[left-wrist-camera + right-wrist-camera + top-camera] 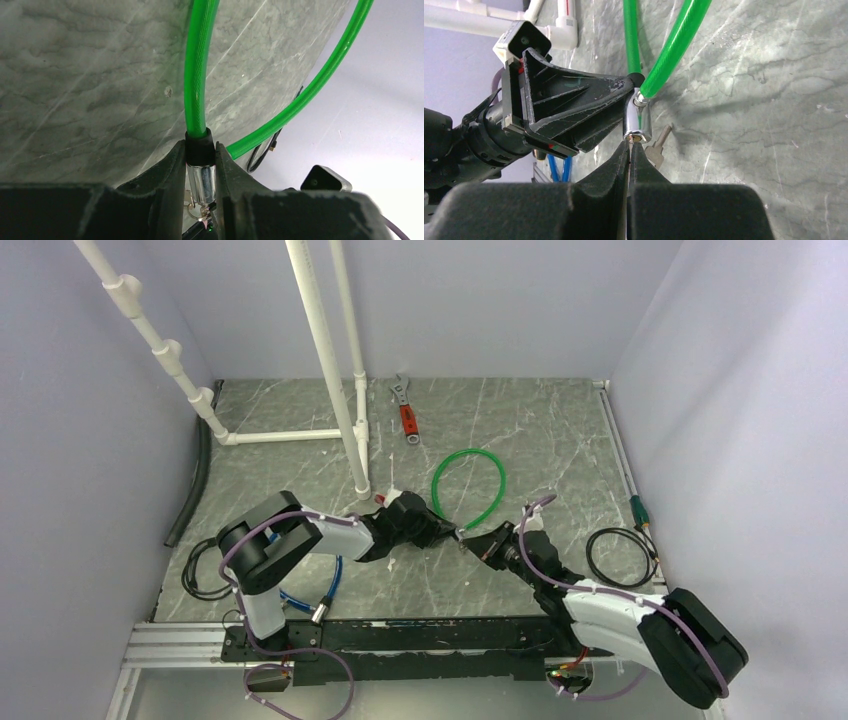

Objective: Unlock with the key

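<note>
Robot lab test cell: plain pale walls [740,390] enclose a grey marble-patterned counter [560,440] bearing a white plastic-pipe frame [320,350].

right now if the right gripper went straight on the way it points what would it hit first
The keyhole end of the silver lock cylinder on the green cable, clamped in the left gripper. It sits just ahead of the shut right gripper, seemingly almost touching, though depth is unclear.

No text, label, brand, number or sign is legible on anything in these views.
</note>
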{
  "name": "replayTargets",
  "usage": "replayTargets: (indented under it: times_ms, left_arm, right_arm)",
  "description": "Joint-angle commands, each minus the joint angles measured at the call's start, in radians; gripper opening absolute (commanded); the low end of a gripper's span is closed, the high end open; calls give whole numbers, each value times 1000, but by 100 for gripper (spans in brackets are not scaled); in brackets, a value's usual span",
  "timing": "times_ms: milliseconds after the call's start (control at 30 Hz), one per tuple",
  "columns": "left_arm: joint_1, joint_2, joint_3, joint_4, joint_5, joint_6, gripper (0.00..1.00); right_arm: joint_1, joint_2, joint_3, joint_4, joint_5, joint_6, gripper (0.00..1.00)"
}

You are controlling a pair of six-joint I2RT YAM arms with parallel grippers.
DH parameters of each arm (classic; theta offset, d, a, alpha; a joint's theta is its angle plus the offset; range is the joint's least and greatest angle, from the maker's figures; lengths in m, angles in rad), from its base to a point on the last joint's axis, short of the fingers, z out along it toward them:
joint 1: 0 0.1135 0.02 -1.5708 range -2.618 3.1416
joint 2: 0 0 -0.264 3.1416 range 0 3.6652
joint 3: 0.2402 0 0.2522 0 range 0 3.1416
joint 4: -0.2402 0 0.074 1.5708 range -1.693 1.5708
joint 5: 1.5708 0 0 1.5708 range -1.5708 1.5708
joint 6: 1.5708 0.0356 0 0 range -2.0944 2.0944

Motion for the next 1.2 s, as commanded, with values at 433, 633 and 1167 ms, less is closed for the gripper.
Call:
replayTargets:
  times_ms: [433,633,1167]
  left_arm:
    - [-31,-83,8,10,92,30,0]
    - [-26,-86,3,4,79,42,0]
    - [-25,-91,-19,17,97,39,0]
  right_arm:
    - [-5,-160,-25,-176,-66,-145,41]
    - [-6,-281,-21,-327,-82,-156,61]
    - [-10,-111,-29,-71,-93,-95,61]
